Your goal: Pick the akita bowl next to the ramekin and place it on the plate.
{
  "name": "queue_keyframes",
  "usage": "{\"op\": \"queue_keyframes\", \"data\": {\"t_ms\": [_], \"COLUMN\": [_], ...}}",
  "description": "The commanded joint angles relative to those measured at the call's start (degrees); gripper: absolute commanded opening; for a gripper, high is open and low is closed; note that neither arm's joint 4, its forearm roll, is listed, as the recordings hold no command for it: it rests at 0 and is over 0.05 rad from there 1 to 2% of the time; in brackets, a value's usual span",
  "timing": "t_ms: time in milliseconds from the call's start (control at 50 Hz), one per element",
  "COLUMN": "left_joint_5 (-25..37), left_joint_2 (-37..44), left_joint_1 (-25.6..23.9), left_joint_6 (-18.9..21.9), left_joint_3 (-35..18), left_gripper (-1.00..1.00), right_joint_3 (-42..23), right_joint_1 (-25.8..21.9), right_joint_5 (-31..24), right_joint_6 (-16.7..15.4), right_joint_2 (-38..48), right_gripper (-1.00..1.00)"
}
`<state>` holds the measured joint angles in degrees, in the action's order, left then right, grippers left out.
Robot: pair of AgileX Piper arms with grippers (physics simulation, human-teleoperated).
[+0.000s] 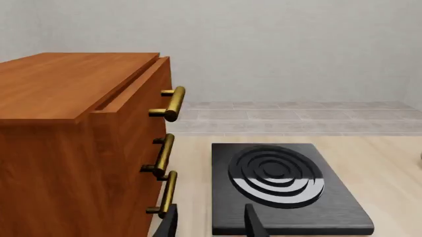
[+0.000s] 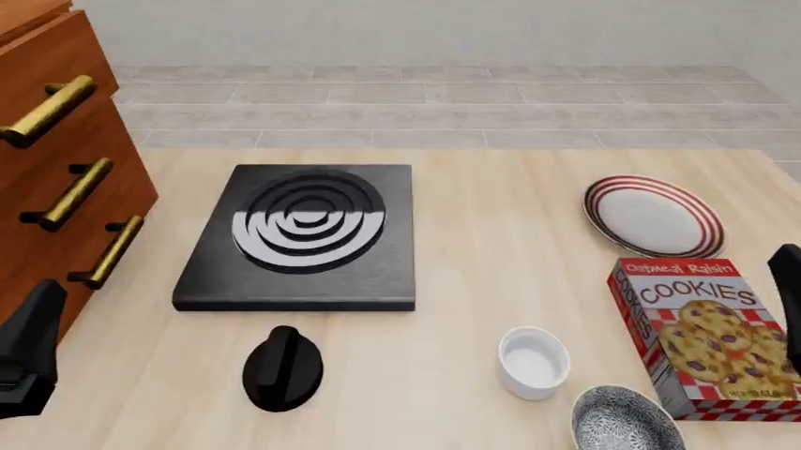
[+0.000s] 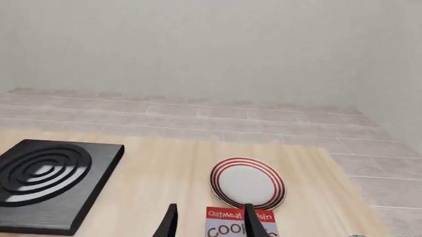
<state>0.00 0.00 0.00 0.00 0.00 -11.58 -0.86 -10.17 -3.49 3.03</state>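
Note:
The akita bowl point(image 2: 626, 422), speckled black and white, sits at the front edge of the table, just right of the plain white ramekin point(image 2: 534, 362). The red-ringed plate point(image 2: 654, 216) lies farther back on the right, and the right wrist view shows the plate point(image 3: 248, 182) ahead of the fingers. My left gripper point(image 1: 211, 224) is open and empty, facing the stove by the cabinet. My right gripper point(image 3: 209, 224) is open and empty too, high above the cookie box. Neither wrist view shows the bowl or the ramekin.
A cookie box point(image 2: 707, 337) lies between the bowl and the plate. A black stove burner point(image 2: 307, 234) sits left of the middle, with a black knob point(image 2: 283, 368) in front of it. A wooden cabinet point(image 2: 56, 187) with brass handles stands at the left edge.

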Motion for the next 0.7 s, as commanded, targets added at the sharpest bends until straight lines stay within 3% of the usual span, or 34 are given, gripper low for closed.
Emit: {"op": "queue_keyframes", "data": {"t_ms": [20, 120, 240, 360, 460, 640, 700], "left_joint_5": [0.0, 0.0, 0.0, 0.0, 0.0, 0.0, 0.0], "left_joint_2": [0.0, 0.0, 0.0, 0.0, 0.0, 0.0, 0.0], "left_joint_1": [0.0, 0.0, 0.0, 0.0, 0.0, 0.0, 0.0], "left_joint_6": [0.0, 0.0, 0.0, 0.0, 0.0, 0.0, 0.0], "left_joint_3": [0.0, 0.0, 0.0, 0.0, 0.0, 0.0, 0.0], "left_gripper": [1.0, 1.0, 1.0, 1.0, 1.0, 1.0, 1.0], "right_joint_3": [-4.65, -6.23, -10.04, -11.61, -12.79, -14.98, -16.05], "right_joint_1": [-0.08, 0.04, -0.36, -1.07, -1.21, -2.72, -3.28], "right_joint_5": [-3.42, -5.57, -8.33, -10.12, -11.2, -16.13, -18.41], "right_joint_6": [-0.01, -3.66, -2.43, -3.17, -2.8, 1.97, 1.67], "right_joint_2": [2.99, 4.31, 5.76, 7.53, 9.78, 12.74, 12.23], "right_gripper": [1.0, 1.0, 1.0, 1.0, 1.0, 1.0, 1.0]}}
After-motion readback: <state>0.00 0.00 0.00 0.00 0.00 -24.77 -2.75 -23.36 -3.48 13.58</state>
